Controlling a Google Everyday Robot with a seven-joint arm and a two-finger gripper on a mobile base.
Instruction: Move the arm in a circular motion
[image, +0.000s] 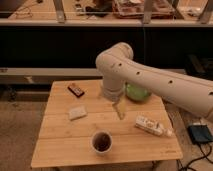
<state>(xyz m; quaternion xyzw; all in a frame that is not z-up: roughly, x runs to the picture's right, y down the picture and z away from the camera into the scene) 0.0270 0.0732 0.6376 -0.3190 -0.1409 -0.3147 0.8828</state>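
Arm (150, 80): reaching in from right, hanging gripper (119, 110) over table (55, 150) centre, grip state unreadable; circling seemingly all remaining.

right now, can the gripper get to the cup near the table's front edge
Probably yes: the gripper hangs over the wooden table, the cup stands just nearer its front edge, and only bare wood lies between them.

The arm (150, 75) comes in from the right, its elbow above the far side of the wooden table (60, 145), and the gripper (119, 110) points down over the table's middle. A green bowl (137, 92) sits far right, a cup (102, 142) near the front edge, a white packet (150, 126) right
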